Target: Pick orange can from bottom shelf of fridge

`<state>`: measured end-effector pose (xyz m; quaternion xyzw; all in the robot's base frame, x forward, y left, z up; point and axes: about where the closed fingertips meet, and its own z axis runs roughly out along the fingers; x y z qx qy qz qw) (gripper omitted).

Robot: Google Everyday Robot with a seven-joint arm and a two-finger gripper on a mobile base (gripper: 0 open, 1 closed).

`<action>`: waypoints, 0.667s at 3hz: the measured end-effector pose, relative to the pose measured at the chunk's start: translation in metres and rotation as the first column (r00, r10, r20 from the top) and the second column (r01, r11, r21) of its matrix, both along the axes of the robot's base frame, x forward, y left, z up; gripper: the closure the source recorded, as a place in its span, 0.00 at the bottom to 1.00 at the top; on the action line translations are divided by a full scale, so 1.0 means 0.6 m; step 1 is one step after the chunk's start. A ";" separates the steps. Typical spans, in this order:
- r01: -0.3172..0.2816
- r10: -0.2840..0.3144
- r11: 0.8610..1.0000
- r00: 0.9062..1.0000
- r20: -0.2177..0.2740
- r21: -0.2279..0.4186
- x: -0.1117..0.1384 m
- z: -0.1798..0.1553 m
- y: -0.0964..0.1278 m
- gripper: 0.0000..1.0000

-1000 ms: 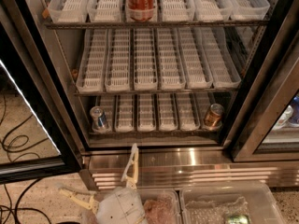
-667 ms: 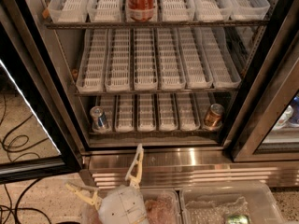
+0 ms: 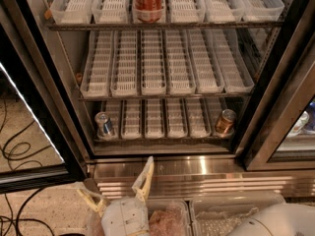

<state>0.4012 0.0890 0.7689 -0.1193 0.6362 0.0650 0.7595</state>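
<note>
The orange can [image 3: 225,122] stands upright at the right end of the bottom shelf [image 3: 162,132], a dark wire rack with white slotted lane trays, inside the fridge [image 3: 197,173] whose door stands open. My gripper [image 3: 115,181] is low in the view, in front of the ribbed steel base and below the shelf. It is well to the left of the orange can and nearer the camera. It is open and empty: one cream finger [image 3: 145,177] points up and the other [image 3: 88,198] splays left.
A blue-and-silver can [image 3: 104,125] stands at the bottom shelf's left end. A red cola can [image 3: 148,1] is on the top rack. Black door frames flank the opening. Clear plastic bins [image 3: 231,213] sit below the base, and cables [image 3: 19,151] lie on the floor at left.
My gripper has shifted slightly to the right and a little down, still open. The cans have not moved.
</note>
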 end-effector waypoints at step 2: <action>-0.016 0.017 0.999 1.000 0.019 -0.049 -0.015 -0.012 0.024 0.00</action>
